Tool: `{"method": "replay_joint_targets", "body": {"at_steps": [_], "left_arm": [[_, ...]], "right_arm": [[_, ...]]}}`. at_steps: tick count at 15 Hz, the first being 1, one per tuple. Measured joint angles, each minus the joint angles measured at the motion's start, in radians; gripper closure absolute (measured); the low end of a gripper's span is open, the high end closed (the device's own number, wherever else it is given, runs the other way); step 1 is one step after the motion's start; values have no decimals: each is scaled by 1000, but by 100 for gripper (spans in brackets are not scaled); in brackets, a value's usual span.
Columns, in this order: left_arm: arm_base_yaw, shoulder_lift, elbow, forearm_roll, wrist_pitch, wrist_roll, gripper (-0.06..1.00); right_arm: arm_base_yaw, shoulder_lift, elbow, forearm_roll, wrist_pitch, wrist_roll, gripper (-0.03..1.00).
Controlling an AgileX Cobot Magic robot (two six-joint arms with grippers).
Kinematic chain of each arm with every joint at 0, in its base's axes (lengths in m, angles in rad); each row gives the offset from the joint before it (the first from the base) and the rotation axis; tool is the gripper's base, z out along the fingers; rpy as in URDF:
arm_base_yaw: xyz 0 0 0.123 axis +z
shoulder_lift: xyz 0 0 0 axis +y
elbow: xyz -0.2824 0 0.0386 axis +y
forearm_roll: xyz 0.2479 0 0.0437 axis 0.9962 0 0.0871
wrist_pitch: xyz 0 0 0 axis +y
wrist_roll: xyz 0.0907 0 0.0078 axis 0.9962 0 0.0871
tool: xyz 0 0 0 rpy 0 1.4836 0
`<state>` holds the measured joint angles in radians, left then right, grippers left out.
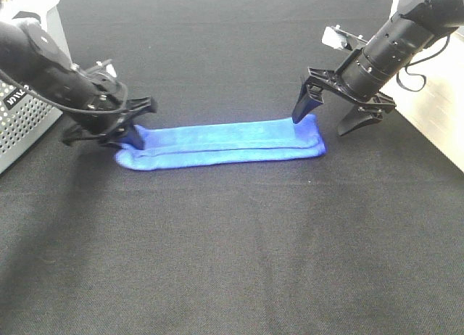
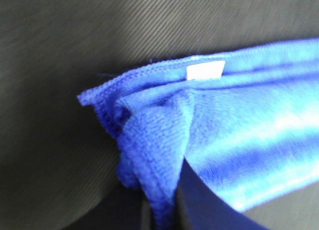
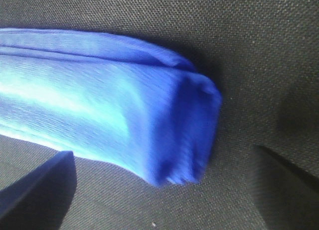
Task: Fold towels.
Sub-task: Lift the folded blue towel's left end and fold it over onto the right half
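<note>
Towel (image 1: 225, 143), folded into a long narrow strip, lies flat mid-counter (image 1: 232, 262), parallel to the near edge. Left gripper (image 1: 134, 140) is clamped on its left end, bunching the hem near the white tag (image 2: 205, 70). Right gripper (image 1: 319, 126) stands wide open, straddling the right end.

Folded blue towel (image 1: 225, 143) on black table (image 1: 232, 262)

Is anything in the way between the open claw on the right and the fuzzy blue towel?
No, nothing visible. The right gripper is open, its jaws either side of one end of the bright blue fuzzy towel.
</note>
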<state>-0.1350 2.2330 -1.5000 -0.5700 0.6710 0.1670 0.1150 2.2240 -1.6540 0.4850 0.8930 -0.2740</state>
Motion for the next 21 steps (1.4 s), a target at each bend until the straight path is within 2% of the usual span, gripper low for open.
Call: {"method": "replay_joint_targets", "body": {"at_steps": [3, 4, 6, 9, 13, 16, 18, 20, 21], "left_arm": [[37, -121, -2, 208, 56, -141, 89], [37, -121, -2, 208, 56, -141, 89], [32, -178, -42, 264, 124, -208, 89], [-52, -193, -149, 263, 254, -293, 89], [-203, -128, -254, 258, 263, -422, 89], [-277, -16, -370, 251, 258, -498, 87], [-315, 61, -456, 250, 242, -546, 79], [-344, 118, -515, 237, 203, -577, 61], [-344, 118, -515, 237, 203, -577, 61]], "right_arm": [[0, 0, 0, 1, 20, 0, 10], [0, 0, 0, 1, 20, 0, 10], [0, 0, 0, 20, 24, 6, 10], [0, 0, 0, 71, 54, 5, 10], [0, -16, 0, 80, 69, 6, 10], [0, -60, 0, 80, 69, 6, 10], [0, -73, 0, 79, 71, 6, 10], [0, -73, 0, 78, 74, 6, 10], [0, -73, 0, 78, 74, 6, 10]]}}
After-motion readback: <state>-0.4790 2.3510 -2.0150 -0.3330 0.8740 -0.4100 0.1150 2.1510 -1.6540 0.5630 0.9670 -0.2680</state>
